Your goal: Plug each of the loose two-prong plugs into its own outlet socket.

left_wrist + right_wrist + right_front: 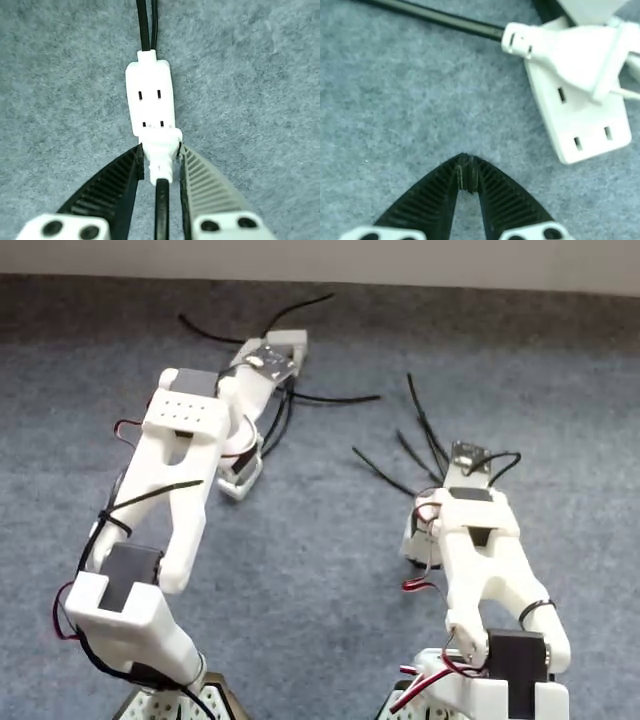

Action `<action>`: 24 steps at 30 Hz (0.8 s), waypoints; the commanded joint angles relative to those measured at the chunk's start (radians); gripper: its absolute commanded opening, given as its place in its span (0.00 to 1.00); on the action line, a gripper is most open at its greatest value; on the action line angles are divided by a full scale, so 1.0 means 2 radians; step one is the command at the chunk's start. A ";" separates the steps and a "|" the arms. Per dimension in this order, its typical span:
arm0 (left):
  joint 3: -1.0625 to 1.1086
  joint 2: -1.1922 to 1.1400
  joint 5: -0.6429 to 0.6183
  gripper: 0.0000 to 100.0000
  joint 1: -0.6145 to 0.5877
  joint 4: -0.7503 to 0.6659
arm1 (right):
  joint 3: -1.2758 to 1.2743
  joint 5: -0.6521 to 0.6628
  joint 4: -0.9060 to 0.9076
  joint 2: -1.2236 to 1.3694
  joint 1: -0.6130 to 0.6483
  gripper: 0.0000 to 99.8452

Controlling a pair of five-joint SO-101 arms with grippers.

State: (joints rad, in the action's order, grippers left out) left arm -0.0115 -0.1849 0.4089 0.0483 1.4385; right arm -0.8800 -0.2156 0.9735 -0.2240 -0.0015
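Two white robot arms are working over a grey carpet, the left arm stretching farther out across it than the right arm. The left gripper is clamping a white two-prong plug by its sides, the plug butting against the near end of a white outlet block; whether its prongs are seated cannot be told. The plug's black cord is running back between the fingers. The right gripper is resting empty on the carpet, its fingertips pressed together. Near it, a second plug is lying tilted across a second outlet block, trailing another black cord.
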 commanded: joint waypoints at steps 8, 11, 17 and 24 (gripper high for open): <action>-0.014 0.003 -0.005 0.01 -0.039 -0.017 | 0.001 -0.005 -0.008 -0.012 -0.003 0.02; -0.014 0.003 -0.005 0.01 -0.037 -0.017 | 0.000 -0.005 -0.008 -0.012 -0.003 0.02; -0.010 0.004 -0.003 0.01 -0.023 -0.017 | 0.000 -0.005 -0.008 -0.012 -0.003 0.02; -0.007 0.003 0.018 0.01 -0.017 -0.023 | 0.000 -0.005 -0.008 -0.012 -0.003 0.02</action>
State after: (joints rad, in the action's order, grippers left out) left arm -0.0100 -0.1864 0.4196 -0.0054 1.4093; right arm -0.8830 -0.2156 0.9705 -0.2240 -0.0015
